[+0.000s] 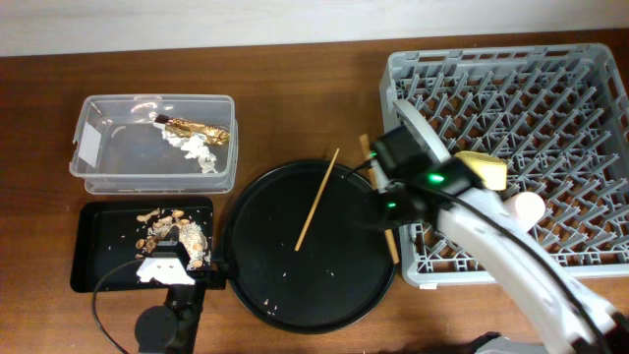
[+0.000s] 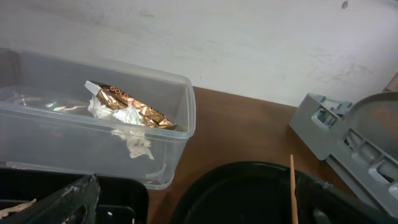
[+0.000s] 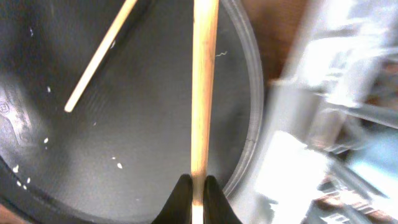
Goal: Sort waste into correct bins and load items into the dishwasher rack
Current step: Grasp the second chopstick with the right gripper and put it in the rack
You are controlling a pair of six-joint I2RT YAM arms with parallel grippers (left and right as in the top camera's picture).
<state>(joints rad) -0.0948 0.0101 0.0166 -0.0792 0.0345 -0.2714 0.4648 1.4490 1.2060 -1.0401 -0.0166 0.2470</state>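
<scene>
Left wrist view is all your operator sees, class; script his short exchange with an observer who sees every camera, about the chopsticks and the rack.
Operator: One chopstick lies on the round black tray. Where is its pair?
Observer: The right end effector is shut on the second chopstick, near that tray's right rim.
Operator: What is loaded in the dishwasher rack?
Observer: A yellow bowl and a pink cup sit in it.
</scene>
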